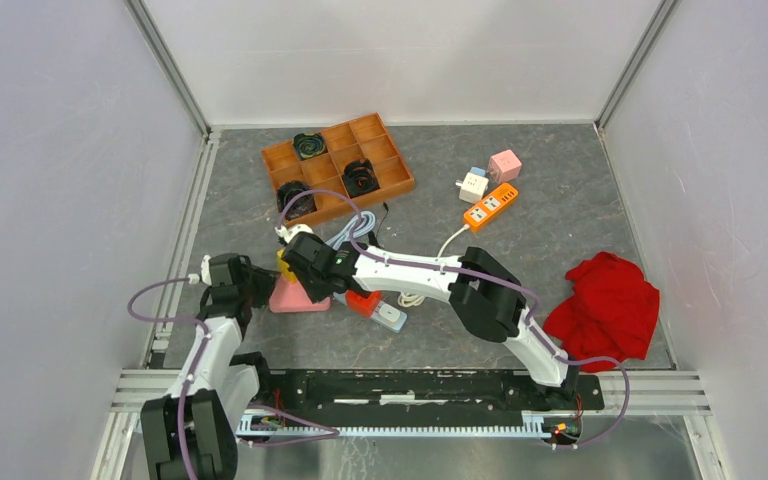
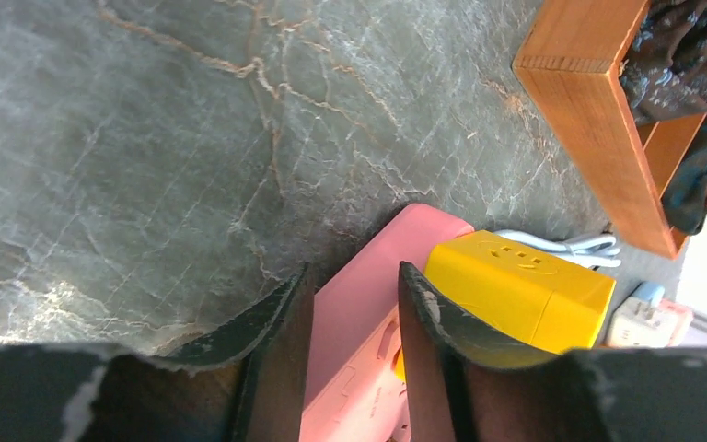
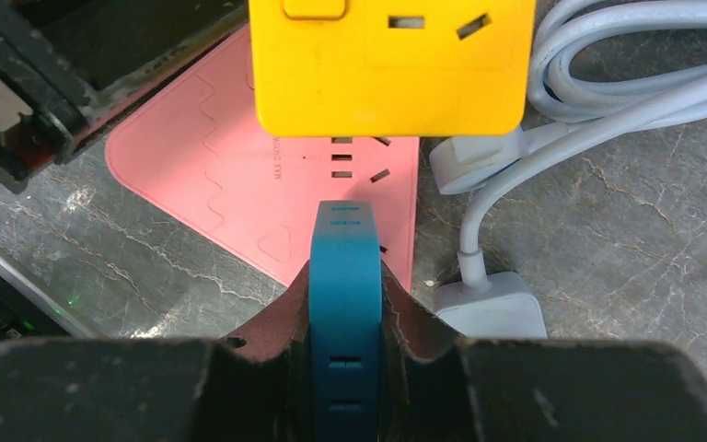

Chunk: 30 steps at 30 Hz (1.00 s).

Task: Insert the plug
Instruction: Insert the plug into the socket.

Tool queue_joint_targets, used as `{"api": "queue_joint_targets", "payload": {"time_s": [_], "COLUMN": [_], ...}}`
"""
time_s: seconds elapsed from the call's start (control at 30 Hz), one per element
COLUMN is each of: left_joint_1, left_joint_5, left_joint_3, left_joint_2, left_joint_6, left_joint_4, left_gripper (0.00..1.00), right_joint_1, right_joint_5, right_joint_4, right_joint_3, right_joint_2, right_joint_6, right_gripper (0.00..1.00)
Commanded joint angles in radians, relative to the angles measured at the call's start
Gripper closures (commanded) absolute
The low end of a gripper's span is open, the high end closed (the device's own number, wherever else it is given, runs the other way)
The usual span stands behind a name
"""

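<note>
On the counter (image 1: pixel 560 280) I count one wooden tray (image 1: pixel 280 146) holding three dark bundles (image 1: pixel 310 145), one red cloth (image 1: pixel 605 305) and one orange power strip (image 1: pixel 490 207). I count three cube sockets: a pink cube (image 1: pixel 505 165), a white cube (image 1: pixel 473 185) and a yellow cube (image 3: pixel 391 64). There is also one pink socket board (image 3: pixel 239 184) and one teal plug (image 3: pixel 345 304).

A grey, marble-veined tabletop (image 1: pixel 560 180) fills the cell, closed in by plain pale walls (image 1: pixel 400 50) at the back and on both sides. Aluminium posts (image 1: pixel 170 65) stand in the far corners, and slotted rails (image 1: pixel 660 385) edge the near side. The light is soft and even.
</note>
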Motion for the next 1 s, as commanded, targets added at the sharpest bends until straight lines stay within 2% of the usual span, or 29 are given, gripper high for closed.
{"api": "queue_joint_targets", "payload": {"time_s": [0.0, 0.37, 0.53, 0.77, 0.97], "left_joint_1": [-0.005, -0.006, -0.006, -0.005, -0.005], "left_joint_5": [0.018, 0.025, 0.025, 0.029, 0.011], "left_joint_3": [-0.067, -0.105, -0.109, -0.077, -0.069], "left_joint_2": [-0.052, -0.055, -0.053, -0.038, -0.048], "left_joint_6": [-0.172, -0.177, -0.163, -0.125, -0.113], "left_joint_4": [-0.009, 0.028, 0.049, 0.046, 0.030], "left_gripper": [0.56, 0.60, 0.60, 0.60, 0.57], "right_joint_1": [0.000, 0.013, 0.010, 0.006, -0.007], "right_joint_5": [0.017, -0.012, -0.049, -0.080, -0.046], "right_joint_4": [0.065, 0.049, 0.108, 0.078, 0.099], "right_joint_3": [-0.001, -0.014, -0.108, -0.071, -0.045], "right_joint_2": [0.000, 0.037, 0.016, 0.043, -0.025], "right_joint_6": [0.038, 0.034, -0.029, -0.057, -0.078], "right_gripper": [1.00, 1.00, 1.00, 0.99, 0.68]}}
